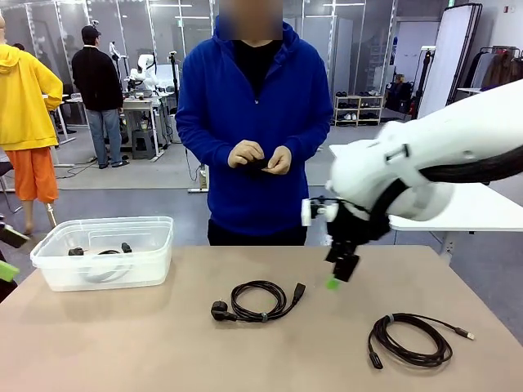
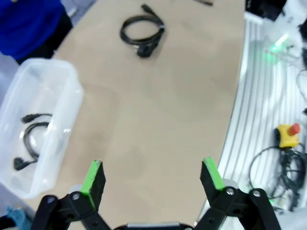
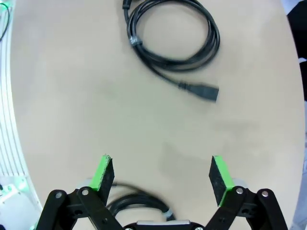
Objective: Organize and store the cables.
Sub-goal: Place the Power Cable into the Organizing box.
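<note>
right gripper point(image 1: 338, 276) apart, empty, above bench point(image 1: 163, 343) between middle cable point(image 1: 260, 300) and near-right cable point(image 1: 411, 339); presumably lining up a pick; left gripper point(image 2: 152, 172) apart, empty, near-left by bin point(image 1: 106, 222); third cable point(image 2: 29, 139) already in bin

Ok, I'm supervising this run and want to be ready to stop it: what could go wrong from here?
1. The middle cable is thin and flat on the table; the open right claw may pinch one strand, so the coil could unwind when lifted.
2. Its loose plug end might catch on the bin rim.
3. The bin already holds a cable; they could tangle.
</note>
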You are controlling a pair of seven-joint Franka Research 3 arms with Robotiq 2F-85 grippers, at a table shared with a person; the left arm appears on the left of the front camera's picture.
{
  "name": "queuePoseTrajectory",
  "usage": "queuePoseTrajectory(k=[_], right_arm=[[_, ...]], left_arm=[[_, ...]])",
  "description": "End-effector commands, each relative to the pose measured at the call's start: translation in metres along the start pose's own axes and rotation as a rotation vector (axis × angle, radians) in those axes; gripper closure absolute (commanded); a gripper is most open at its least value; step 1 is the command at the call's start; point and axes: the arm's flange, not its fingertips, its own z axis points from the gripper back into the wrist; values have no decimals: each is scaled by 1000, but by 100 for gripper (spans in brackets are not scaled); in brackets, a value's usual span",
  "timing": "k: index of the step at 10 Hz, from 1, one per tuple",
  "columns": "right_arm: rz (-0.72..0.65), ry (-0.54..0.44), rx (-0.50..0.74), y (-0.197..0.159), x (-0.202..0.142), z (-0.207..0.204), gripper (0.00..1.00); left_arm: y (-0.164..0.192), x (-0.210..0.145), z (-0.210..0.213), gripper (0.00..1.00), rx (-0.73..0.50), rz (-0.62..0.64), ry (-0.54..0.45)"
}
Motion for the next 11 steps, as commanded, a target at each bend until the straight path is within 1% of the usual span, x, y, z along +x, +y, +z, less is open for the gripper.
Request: queuePoseTrajectory(k=[1, 2, 3, 5, 6, 8, 9, 11], right_arm=[[-14, -69, -30, 21, -43, 19, 0], [-50, -121, -41, 25, -73, 33, 0], [-83, -154, -71, 29, -98, 41, 0], [-123, -241, -93, 34, -148, 56, 0], [-139, -299, -88, 41, -170, 69, 0], [-198, -333, -128, 53, -205, 83, 0], [-211, -361, -156, 60, -221, 90, 0], [-234, -423, -199, 75, -254, 100, 0]], left_arm=[[-12, 24, -32, 0, -25, -28, 62], [-19, 45, -47, 0, -50, -68, 112], [-26, 63, -61, 0, -71, -91, 125], [-44, 92, -96, 0, -95, -77, 177], [-51, 109, -110, 0, -107, -102, 219], [-63, 142, -137, 0, -121, -148, 259], [-69, 153, -151, 0, -133, -174, 266], [-73, 176, -177, 0, -120, -188, 323]])
